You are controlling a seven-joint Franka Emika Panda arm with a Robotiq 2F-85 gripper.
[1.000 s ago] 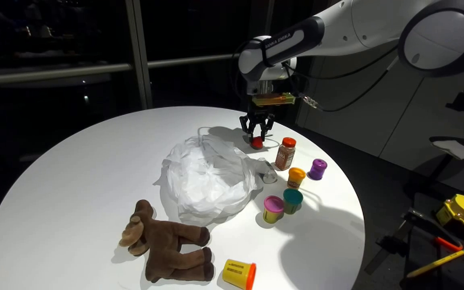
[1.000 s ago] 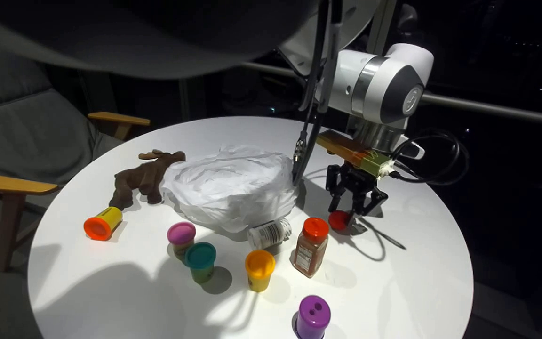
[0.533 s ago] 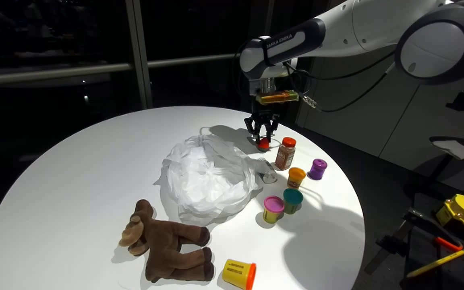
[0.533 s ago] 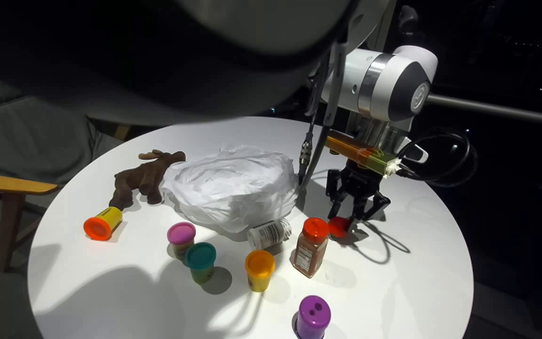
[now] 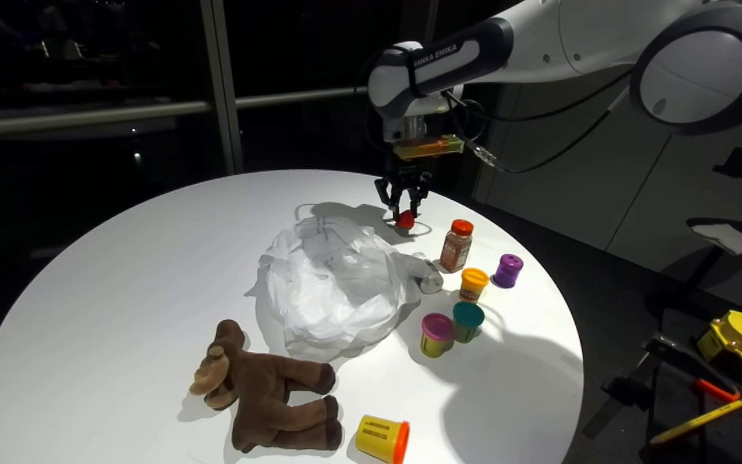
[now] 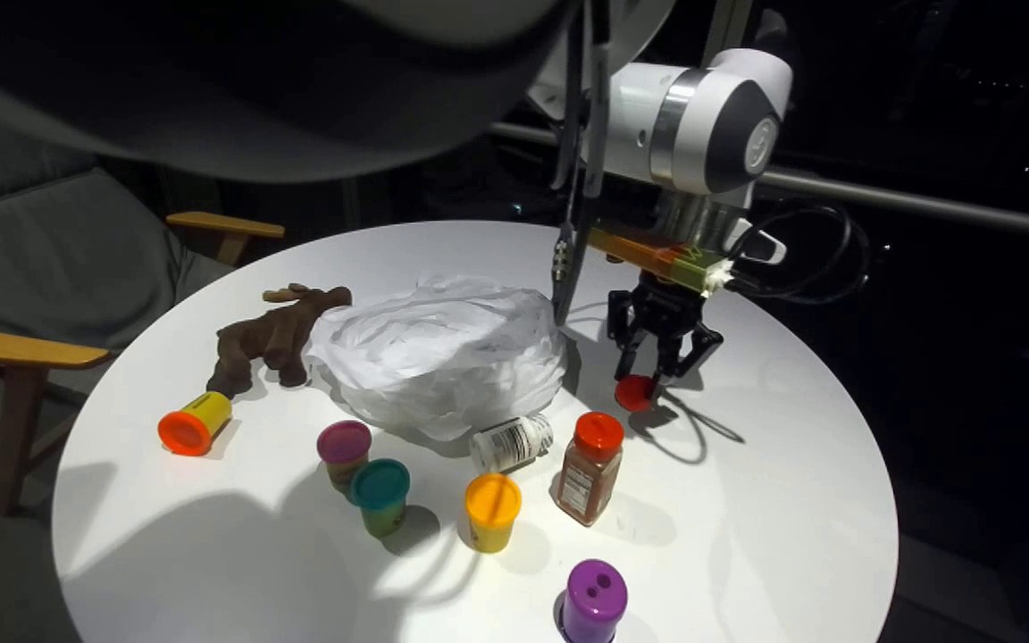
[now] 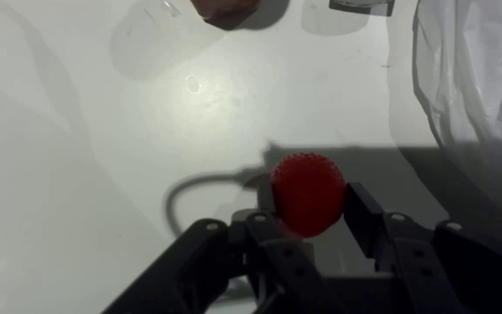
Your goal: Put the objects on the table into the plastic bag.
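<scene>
One red object (image 7: 308,194) between fingers (image 7: 364,216)

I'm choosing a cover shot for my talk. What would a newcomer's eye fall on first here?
Probably the crumpled white bag near the middle of the round table. Next might come the brown stuffed animal lying on the table beside it, then the small red object held in the gripper on the bag's other side.
</scene>
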